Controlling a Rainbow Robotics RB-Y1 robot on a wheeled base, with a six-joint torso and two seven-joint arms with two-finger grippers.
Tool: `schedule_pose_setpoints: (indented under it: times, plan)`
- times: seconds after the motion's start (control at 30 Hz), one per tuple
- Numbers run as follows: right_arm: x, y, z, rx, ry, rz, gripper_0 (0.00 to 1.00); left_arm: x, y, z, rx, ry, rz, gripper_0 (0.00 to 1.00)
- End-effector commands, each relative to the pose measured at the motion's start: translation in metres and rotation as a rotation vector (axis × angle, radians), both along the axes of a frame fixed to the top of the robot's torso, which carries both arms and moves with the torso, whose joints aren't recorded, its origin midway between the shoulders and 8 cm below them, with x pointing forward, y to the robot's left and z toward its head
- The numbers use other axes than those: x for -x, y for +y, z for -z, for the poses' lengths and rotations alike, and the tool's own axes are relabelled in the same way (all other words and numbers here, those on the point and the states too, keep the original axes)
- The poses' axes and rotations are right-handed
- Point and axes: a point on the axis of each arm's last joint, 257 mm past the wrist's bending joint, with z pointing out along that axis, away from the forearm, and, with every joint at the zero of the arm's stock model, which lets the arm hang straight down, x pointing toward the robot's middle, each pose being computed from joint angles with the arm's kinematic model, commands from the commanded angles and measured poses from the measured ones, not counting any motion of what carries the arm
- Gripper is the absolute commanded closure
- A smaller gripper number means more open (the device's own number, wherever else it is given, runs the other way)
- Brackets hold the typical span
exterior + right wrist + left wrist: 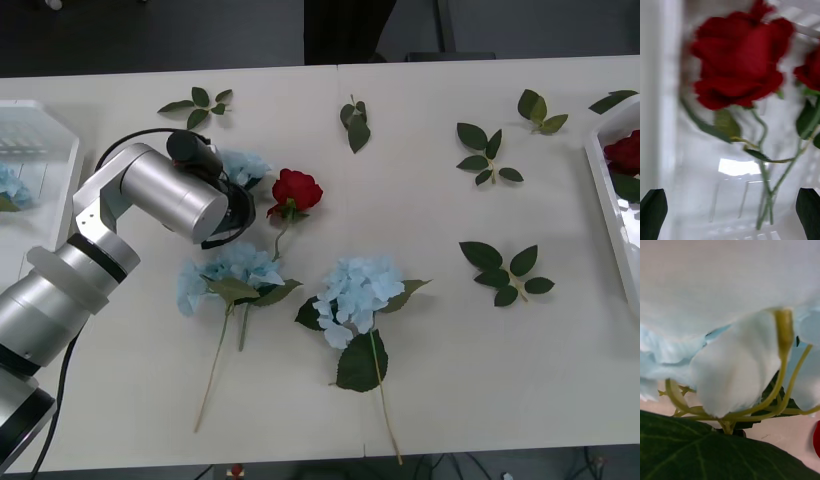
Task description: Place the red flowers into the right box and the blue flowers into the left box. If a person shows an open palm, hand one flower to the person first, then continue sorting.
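Left arm [160, 190]: brushed silver metal w/ black glossy bands. Table [450, 360]: smooth matt off-white. Blue flowers [355, 292]: soft cloth-like petals, matt; leaves slightly waxy. Red flowers [739, 63]: velvety fabric look. Right box [733, 195]: glossy white plastic, reflective.

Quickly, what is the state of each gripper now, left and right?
Left gripper: down at a blue flower on the table; shut.
Right gripper: open, holding nothing, over red flowers in the right box.
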Motion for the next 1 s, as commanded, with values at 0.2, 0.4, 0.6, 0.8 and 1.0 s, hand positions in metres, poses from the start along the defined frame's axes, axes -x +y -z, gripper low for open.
schedule_pose_setpoints:
  times: [0.2,0.4,0.6,0.8,1.0]
  plan:
    - [0.01,0.128,-0.053,-0.245,0.056,-0.247,0.0,-0.006,0.064,-0.133,-0.244,-0.031,0.1,1.0]
    - [0.052,0.203,-0.025,-0.364,0.13,-0.336,0.0,0.019,0.15,-0.181,-0.347,0.018,0.153,1.0]
    - [0.094,0.259,0.002,-0.421,0.136,-0.388,0.0,0.056,0.248,-0.214,-0.501,0.108,0.23,1.0]
    - [0.129,0.302,0.014,-0.497,0.131,-0.386,0.0,0.105,0.338,-0.215,-0.586,0.198,0.225,1.0]
    - [0.159,0.335,0.019,-0.557,0.113,-0.361,0.0,0.153,0.405,-0.189,-0.604,0.248,0.183,1.0]
